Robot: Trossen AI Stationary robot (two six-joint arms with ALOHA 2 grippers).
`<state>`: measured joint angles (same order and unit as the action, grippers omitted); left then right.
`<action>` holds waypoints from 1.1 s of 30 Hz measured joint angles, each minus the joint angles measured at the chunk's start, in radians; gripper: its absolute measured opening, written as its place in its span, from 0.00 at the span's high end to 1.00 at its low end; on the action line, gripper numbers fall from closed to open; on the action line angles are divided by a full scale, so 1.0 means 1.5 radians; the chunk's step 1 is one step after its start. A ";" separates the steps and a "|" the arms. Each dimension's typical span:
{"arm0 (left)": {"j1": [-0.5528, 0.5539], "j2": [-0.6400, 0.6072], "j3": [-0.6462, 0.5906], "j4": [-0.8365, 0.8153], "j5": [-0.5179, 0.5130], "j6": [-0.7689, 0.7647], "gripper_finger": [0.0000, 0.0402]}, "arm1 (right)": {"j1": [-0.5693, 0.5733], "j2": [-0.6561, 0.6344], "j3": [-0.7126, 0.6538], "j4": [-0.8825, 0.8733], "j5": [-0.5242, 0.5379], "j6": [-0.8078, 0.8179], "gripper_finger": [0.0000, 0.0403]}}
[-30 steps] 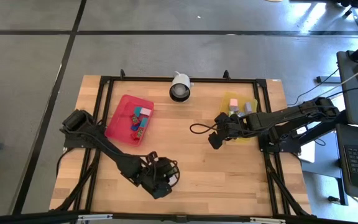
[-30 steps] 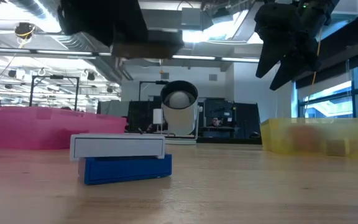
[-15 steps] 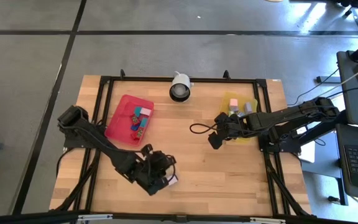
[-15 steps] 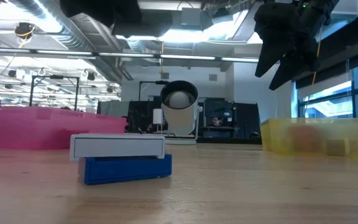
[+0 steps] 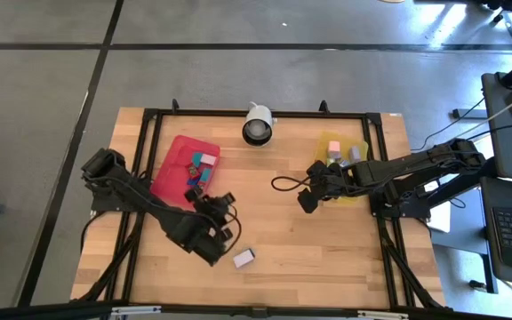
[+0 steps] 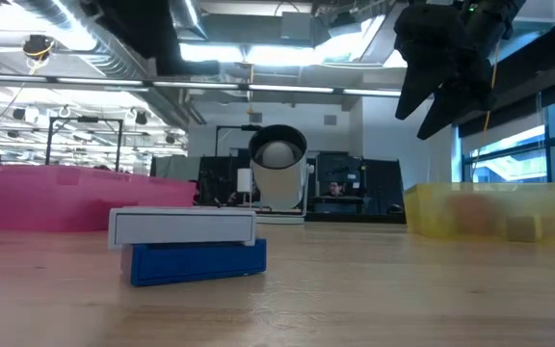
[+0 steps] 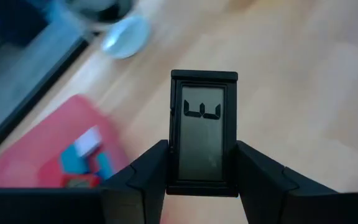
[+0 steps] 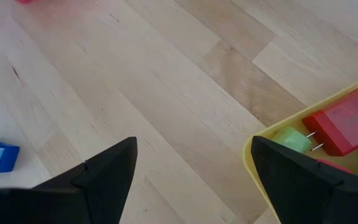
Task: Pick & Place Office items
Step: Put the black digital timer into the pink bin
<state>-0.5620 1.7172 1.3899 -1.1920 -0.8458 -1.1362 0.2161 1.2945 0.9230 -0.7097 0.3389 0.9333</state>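
A small block, white slab over blue (image 5: pixel 244 258) (image 6: pixel 189 246), lies flat on the wood near the table's near edge, untouched. My left gripper (image 5: pixel 220 213) hovers between it and the red tray (image 5: pixel 169 185), shut on a black flat rectangular piece with a grey face (image 7: pixel 204 143). Several small coloured pieces lie in the red tray (image 7: pixel 36 146). My right gripper (image 5: pixel 308 197) (image 6: pixel 432 106) hangs open above the table beside the yellow tray (image 5: pixel 364 142), which holds a red piece (image 8: pixel 347 121), a green one (image 8: pixel 291 140) and others. My left gripper pinches the black piece between its two fingers (image 7: pixel 148 177), one on each long side near the piece's rear end (image 7: pixel 204 186). The piece sticks out forward past the fingertips, along the fingers. It is lifted clear of the table.
A round white camera-like device (image 5: pixel 258 124) (image 6: pixel 277 159) stands at the far edge between the trays. A black cable (image 5: pixel 283 184) loops by the right gripper. A dark metal frame runs along the table's edges. Bare wood lies in the middle and to the near right.
My left gripper has moved up and away from above the white-and-blue block, toward the table's left and far side, nearer the red tray. The block, earlier covered by it in the high view, now shows whole and has not moved. My right arm kept still.
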 joint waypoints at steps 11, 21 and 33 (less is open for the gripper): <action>0.086 0.000 0.000 -0.250 0.024 -0.268 0.61 | 0.000 0.000 0.000 0.000 0.000 0.000 0.21; 0.171 -0.080 -0.148 -0.194 0.041 -0.330 0.61 | 0.000 0.000 0.000 0.008 -0.002 0.000 0.21; 0.247 -0.252 -0.436 0.098 0.037 -0.340 0.60 | 0.000 0.000 0.000 0.016 -0.007 0.000 0.21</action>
<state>-0.1910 1.3397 0.7352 -1.0453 -0.7899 -1.6457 0.2161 1.2945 0.9230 -0.6865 0.3279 0.9333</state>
